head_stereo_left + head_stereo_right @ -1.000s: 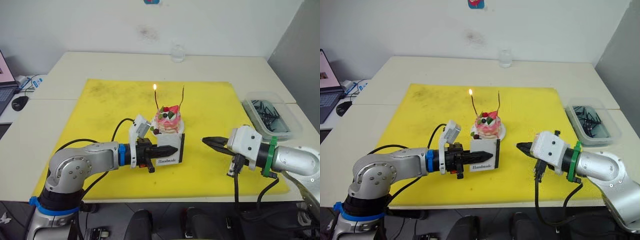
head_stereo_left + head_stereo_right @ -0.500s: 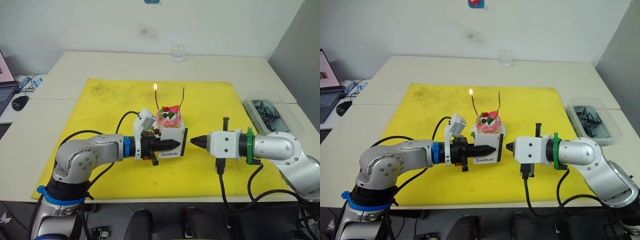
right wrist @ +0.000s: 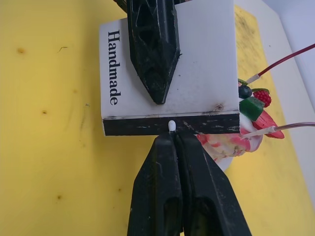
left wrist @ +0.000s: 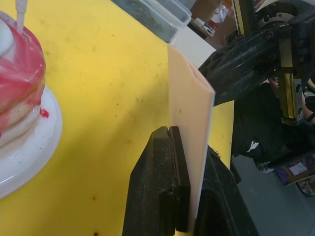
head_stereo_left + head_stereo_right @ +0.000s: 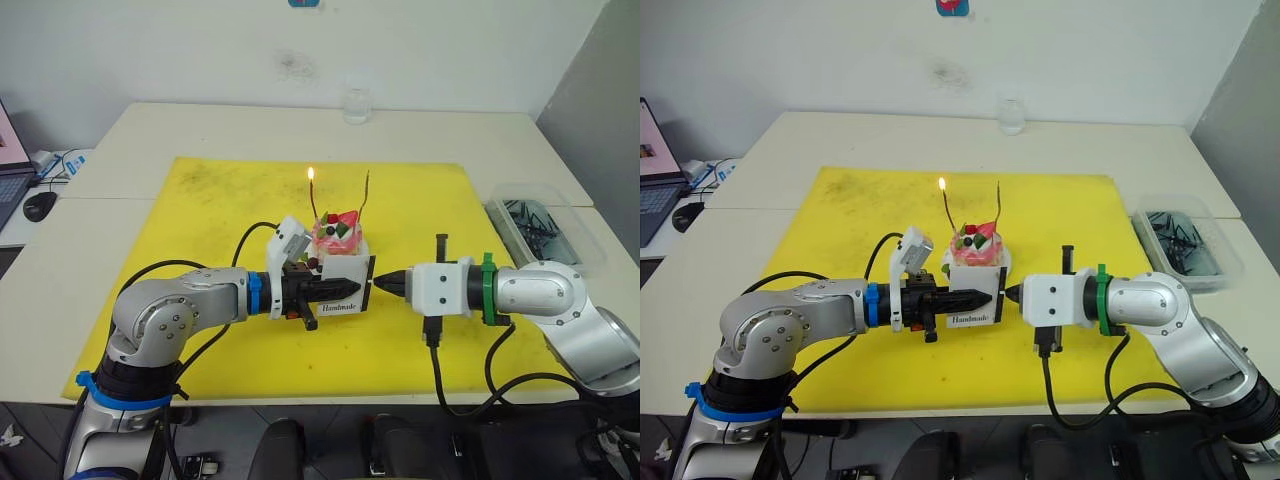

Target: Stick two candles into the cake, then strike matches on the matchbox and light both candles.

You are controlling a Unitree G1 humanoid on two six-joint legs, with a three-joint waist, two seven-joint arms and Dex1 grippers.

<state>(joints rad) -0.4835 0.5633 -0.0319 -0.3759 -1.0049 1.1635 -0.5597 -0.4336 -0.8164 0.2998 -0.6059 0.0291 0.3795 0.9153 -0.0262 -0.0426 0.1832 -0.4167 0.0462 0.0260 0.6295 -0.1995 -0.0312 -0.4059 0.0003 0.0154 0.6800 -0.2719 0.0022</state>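
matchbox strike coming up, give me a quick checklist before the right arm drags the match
1. Matchbox clamped by left end effector: ok.
2. Striking strip facing the right end effector: ok.
3. Match pinched in the right end effector, pale head on the strip: ok.
4. Match already lit: not ok.
5. Both candles standing in the cake: ok.
6. Left candle burning: ok; right candle: not ok.

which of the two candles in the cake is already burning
The candle on the robot's left, the one with a small flame at its tip. The other candle, on the cake's right side, has a dark, unlit tip.
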